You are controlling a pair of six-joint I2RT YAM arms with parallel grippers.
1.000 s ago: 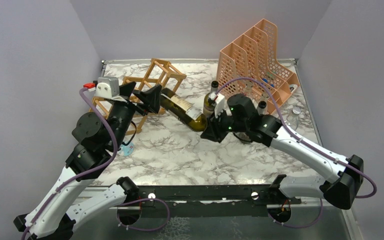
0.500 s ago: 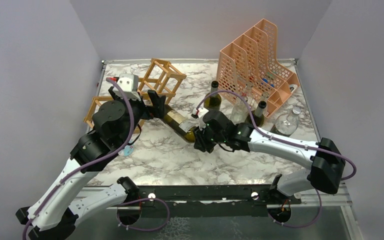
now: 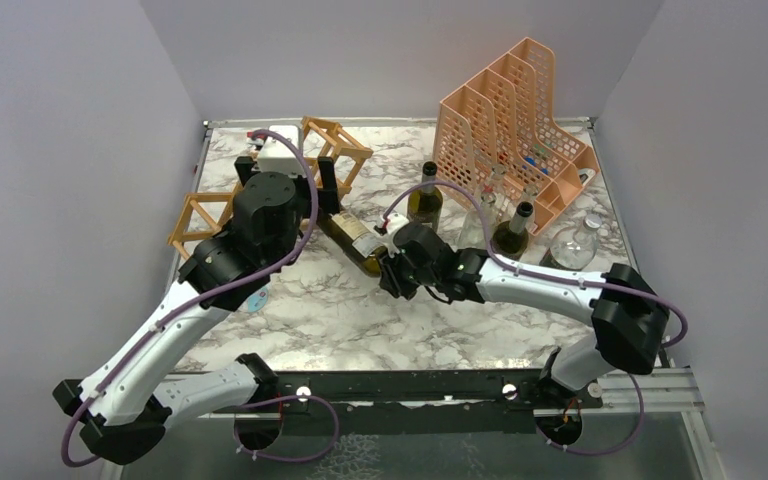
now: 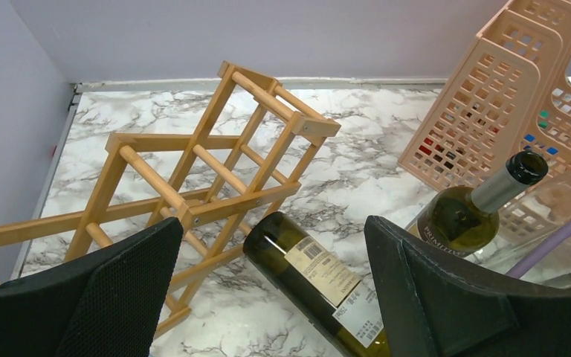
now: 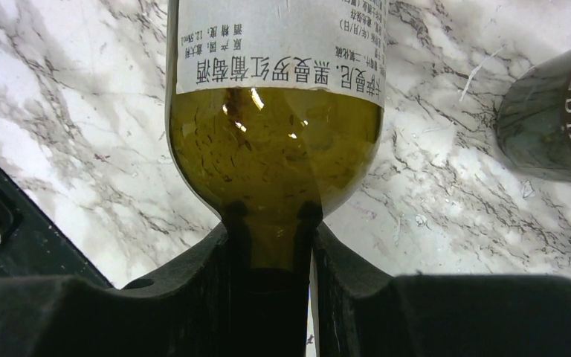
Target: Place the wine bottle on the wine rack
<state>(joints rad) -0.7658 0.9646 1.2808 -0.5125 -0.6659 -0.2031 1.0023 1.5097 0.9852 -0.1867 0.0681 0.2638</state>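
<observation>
A: Mid-table, just right of the wine rack, your right gripper pinches the sideways wine bottle by its neck; left gripper gapes, empty.
B: Carrying step, seemingly. Next, steer its base into a cell.
</observation>
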